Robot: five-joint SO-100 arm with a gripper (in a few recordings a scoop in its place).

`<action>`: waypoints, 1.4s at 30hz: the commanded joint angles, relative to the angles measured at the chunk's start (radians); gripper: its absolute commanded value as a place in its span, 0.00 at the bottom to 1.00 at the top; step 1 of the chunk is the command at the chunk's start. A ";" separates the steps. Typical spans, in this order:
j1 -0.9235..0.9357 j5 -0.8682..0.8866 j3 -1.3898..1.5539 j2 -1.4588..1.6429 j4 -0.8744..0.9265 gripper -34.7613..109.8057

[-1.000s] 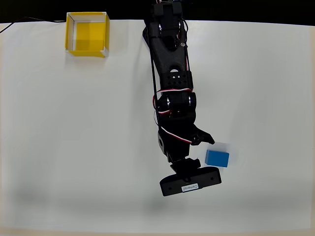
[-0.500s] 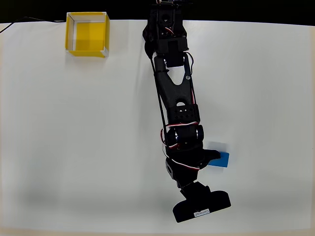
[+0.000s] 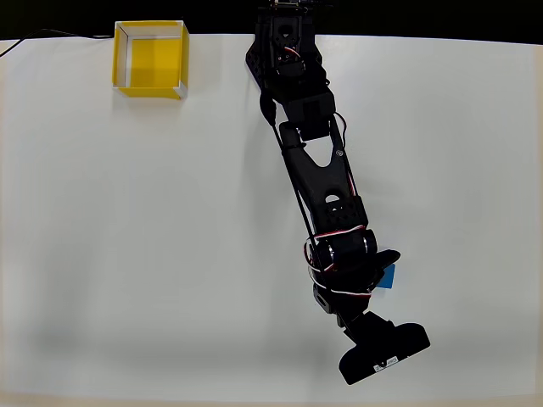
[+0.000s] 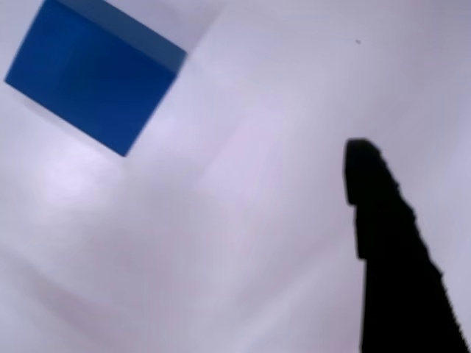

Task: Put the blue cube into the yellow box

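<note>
The yellow box [image 3: 150, 59] stands open-topped at the table's far left corner in the overhead view. The blue cube [image 3: 389, 276] lies on the table at the lower right, mostly covered by my black gripper [image 3: 378, 268], with a blue sliver showing at its right side. In the wrist view the blue cube [image 4: 92, 73] sits on the table at the upper left. One black finger [image 4: 390, 250] stands at the right, apart from the cube, with bare table between them. The gripper looks open and holds nothing.
The black arm [image 3: 318, 170] stretches from its base at the top middle down to the lower right, ending in the wrist camera block [image 3: 383, 353]. The white table [image 3: 153, 237] spreads wide between the arm and the box.
The arm has reached farther toward the lower right. The gripper has come over the blue cube, which now shows much less than before. The cube and box have not moved.
</note>
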 commanded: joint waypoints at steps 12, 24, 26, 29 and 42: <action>-0.052 0.021 -0.199 -0.063 0.074 0.73; -0.063 -0.069 -0.295 -0.216 0.094 0.72; -0.064 -0.077 -0.325 -0.245 0.098 0.72; -0.064 -0.098 -0.354 -0.281 0.100 0.72; -0.078 -0.123 -0.423 -0.400 0.028 0.70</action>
